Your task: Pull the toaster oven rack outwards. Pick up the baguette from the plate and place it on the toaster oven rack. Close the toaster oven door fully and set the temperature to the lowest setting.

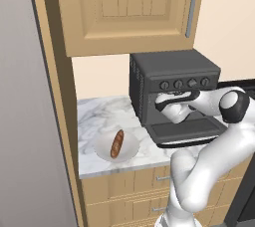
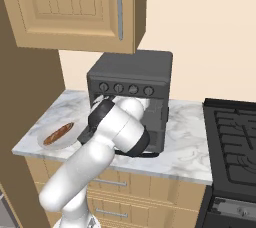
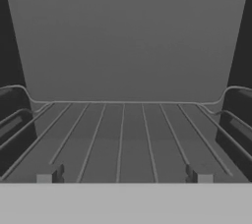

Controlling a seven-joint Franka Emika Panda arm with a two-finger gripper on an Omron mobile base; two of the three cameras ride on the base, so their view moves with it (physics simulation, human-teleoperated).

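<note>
baguette (image 1: pixel 117 143) lies on the plate (image 1: pixel 103 150), left on the surface. rightward, the hand (image 3: pixel 124 178) reaches open-fingered into the toaster oven (image 1: pixel 169 71); close squarely on the rack (image 3: pixel 123 134) front wire, then pull straight out over the lowered door (image 1: pixel 187 130).

Your boxy dark grey toaster oven (image 1: pixel 172 79), four round knobs across its front, stands on the worktop with its drop-down glass-window door (image 1: pixel 187 130) lowered flat. Inside, the thin grey wire rack (image 3: pixel 123 139) lies level. Left of the oven, the small brown-orange baguette (image 1: pixel 117 144) rests on the round pale plate (image 1: pixel 102 147).
</note>
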